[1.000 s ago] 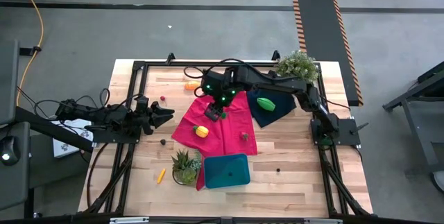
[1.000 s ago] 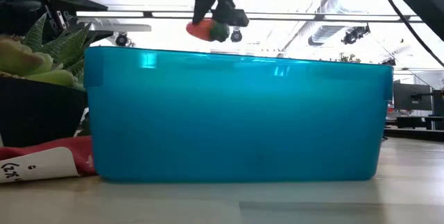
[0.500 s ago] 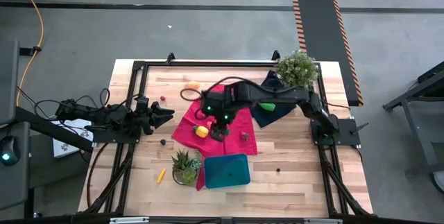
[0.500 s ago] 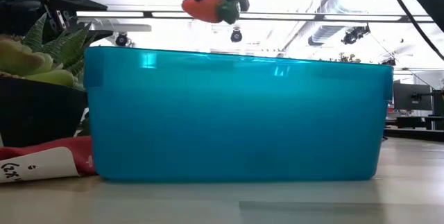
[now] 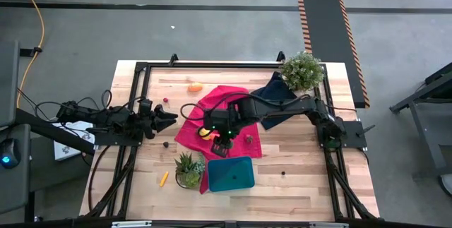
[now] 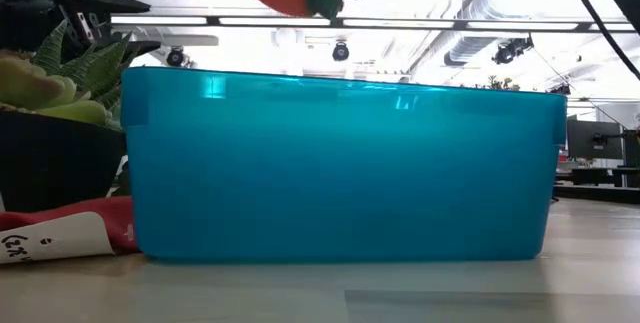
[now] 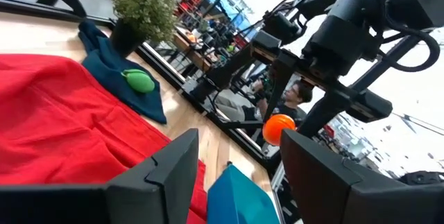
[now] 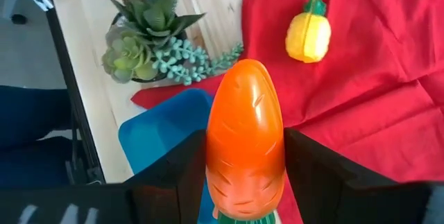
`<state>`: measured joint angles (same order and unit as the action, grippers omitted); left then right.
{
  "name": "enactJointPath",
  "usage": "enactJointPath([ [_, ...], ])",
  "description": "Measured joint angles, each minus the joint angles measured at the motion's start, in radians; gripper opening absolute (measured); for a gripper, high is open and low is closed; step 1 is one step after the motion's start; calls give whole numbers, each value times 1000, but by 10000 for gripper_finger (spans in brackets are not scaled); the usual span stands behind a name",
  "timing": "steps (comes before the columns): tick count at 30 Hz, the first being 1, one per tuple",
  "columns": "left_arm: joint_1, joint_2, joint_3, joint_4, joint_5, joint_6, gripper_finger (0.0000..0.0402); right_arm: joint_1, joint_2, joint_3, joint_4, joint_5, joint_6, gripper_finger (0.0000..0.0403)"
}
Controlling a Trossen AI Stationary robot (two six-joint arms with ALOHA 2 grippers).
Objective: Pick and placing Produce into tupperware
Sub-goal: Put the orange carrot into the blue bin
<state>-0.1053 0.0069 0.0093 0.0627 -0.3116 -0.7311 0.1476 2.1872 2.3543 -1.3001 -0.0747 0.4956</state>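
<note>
Now the right gripper [image 8: 244, 182] has its fingers clamped on the glossy red-orange toy carrot [image 8: 245, 137], just short of the shallow teal plastic tupperware [image 5: 231, 173]. It should travel over the middle before letting go. A spiky potted succulent [image 5: 188, 169] crowds one side; the left gripper [image 5: 168, 118] waits apart, jaws parted.

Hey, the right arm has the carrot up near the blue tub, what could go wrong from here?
1. The right gripper holds the carrot above the red cloth, just short of the tub. Released now, it would likely miss.
2. The succulent stands right beside the tub, so a sideways drift could brush it.
3. The carrot sticks out well past the fingers; it might slip or swing in the grip.
</note>
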Motion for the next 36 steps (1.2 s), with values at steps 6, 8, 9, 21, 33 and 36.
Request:
enactJointPath([
  [6, 0, 0, 0, -1, 8, 0, 193, 45, 3, 0, 3, 15, -30, 162],
  [8, 0, 0, 0, -3, 15, -1, 193, 58, 11, 0, -2, 15, -29, 162],
  [9, 0, 0, 0, -3, 18, -4, 193, 67, 18, -1, -9, 15, -29, 162],
  [21, 0, 0, 0, -8, 68, -9, 193, 161, 133, -1, -8, 50, -16, 162],
  [33, 0, 0, 0, -13, 105, 16, 193, 174, 173, -1, 8, 49, 2, 162],
  [36, 0, 0, 0, -25, 171, 39, 193, 173, 173, -30, 19, 49, 6, 162],
])
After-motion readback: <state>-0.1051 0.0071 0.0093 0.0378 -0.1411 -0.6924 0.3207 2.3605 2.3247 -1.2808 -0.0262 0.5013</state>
